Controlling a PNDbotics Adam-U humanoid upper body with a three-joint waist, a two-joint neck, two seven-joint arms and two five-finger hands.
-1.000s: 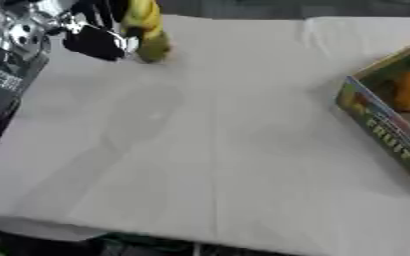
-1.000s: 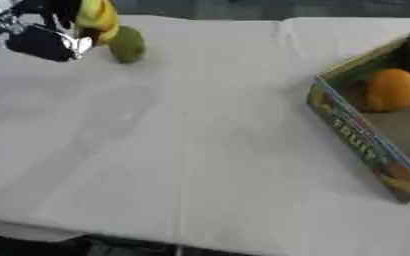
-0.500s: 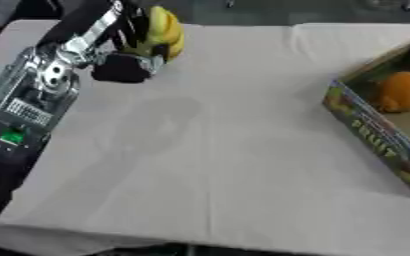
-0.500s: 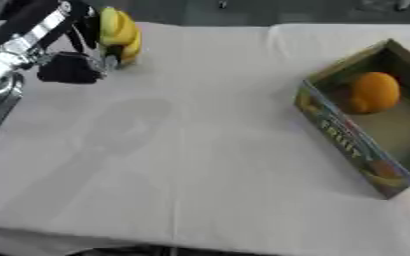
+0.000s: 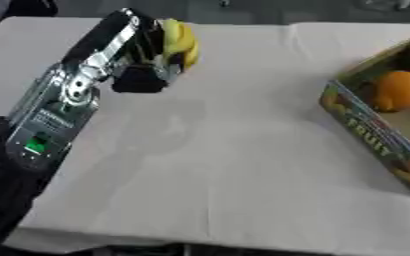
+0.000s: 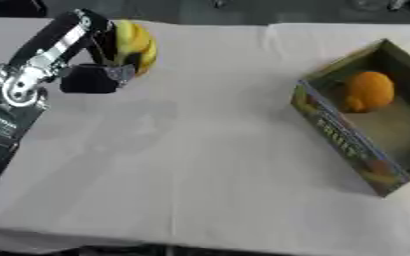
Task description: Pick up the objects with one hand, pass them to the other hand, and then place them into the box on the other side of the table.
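White cloth covers the counter (image 5: 208, 165). At 11 o'clock, left hand (image 5: 143, 75) fingers curl around the banana bunch (image 5: 180, 42): light, soft-skinned, best held mid-body. Box (image 6: 366, 150) sits at 3 o'clock.

Before me the desk (image 5: 226, 165) lies under a white cloth (image 6: 200, 150) that covers it from the far edge to the near one, creased in faint lines. Beyond the far edge I see dark floor (image 5: 243, 10) and parts of a few objects.
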